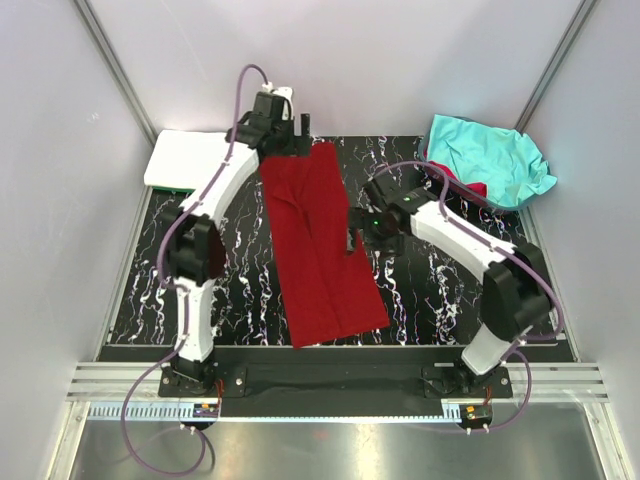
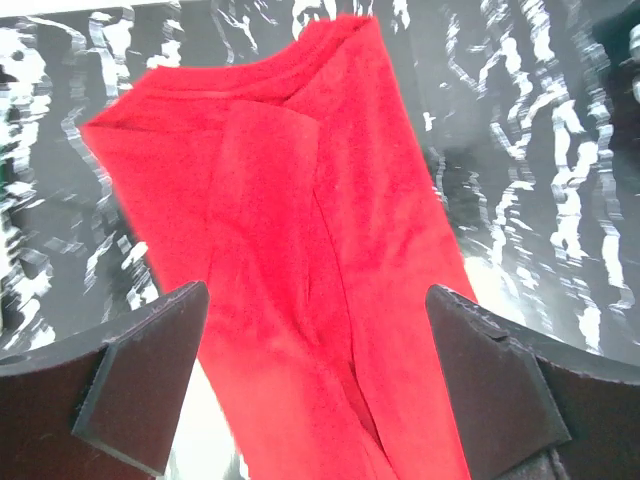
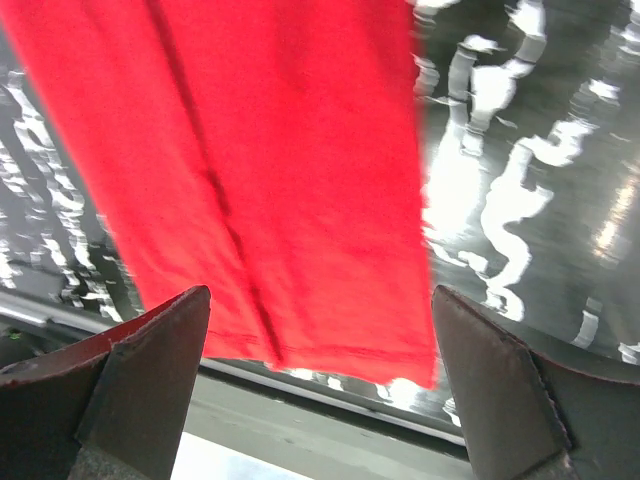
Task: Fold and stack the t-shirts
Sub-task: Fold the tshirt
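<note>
Dark red shirt (image 1: 320, 245): laid as a long strip down the middle of the black marbled mat (image 1: 430, 290), collar end far, hem near.
Left gripper (image 2: 318, 375): spread wide, nothing held, poised over the collar end.
Right gripper (image 3: 320, 385): spread wide, empty, beside the strip's right edge.
Step, as judged: crosswise fold — all layers should be pinched together and the end carried over squarely.
Beyond: white folded shirt (image 1: 190, 160) far left — turquoise shirt (image 1: 490, 160) heaped far right.

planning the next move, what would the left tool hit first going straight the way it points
The red shirt, spread on the black mat: in the wrist view it fills the space straight ahead of the open left tool. How close it is, I can't tell.
</note>
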Tool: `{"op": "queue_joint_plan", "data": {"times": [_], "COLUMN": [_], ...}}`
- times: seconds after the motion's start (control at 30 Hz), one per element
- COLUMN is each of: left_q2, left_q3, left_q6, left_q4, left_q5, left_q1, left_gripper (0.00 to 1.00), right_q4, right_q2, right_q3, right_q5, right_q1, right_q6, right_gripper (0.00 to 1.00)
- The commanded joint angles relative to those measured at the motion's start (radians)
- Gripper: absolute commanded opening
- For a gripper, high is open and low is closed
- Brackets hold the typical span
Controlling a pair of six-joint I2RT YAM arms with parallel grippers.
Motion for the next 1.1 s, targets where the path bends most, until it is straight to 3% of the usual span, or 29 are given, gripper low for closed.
{"op": "queue_joint_plan", "data": {"times": [0.0,0.23,0.43,0.73,0.83,1.07], "left_q2": [-0.109,-0.119,0.032,0.278,0.296,0.214], "left_q3": [-0.096,-0.278,-0.228,-0.007,0.033,-0.059], "left_q6": [-0.047,-0.117,-0.254,-0.317,-0.306,-0.288], "left_q4": [-0.028,-0.002,0.021,-0.005,0.0,0.0], "left_q5": [-0.061,-0.196,-0.202,-0.021,-0.009,-0.059], "left_q1": [-0.011,-0.077,-0.086,-0.126,-0.174,-0.201], "left_gripper": [0.95,0.88,0.87,0.84,0.84,0.88], "right_q4": [0.026,0.009,0.008,0.011,0.023,0.054], "right_q2": [-0.075,-0.106,-0.163,-0.23,-0.232,-0.197], "right_q3": [-0.074,-0.095,-0.142,-0.239,-0.253,-0.241], "right_q5": [-0.007,0.011,0.015,0.011,0.01,-0.013], "right_q1": [-0.014,-0.017,-0.048,-0.097,-0.1,-0.117], "right_q6": [-0.084,-0.077,-0.06,-0.05,-0.041,-0.035], "right_gripper": [1.0,1.0,1.0,1.0,1.0,1.0]}}
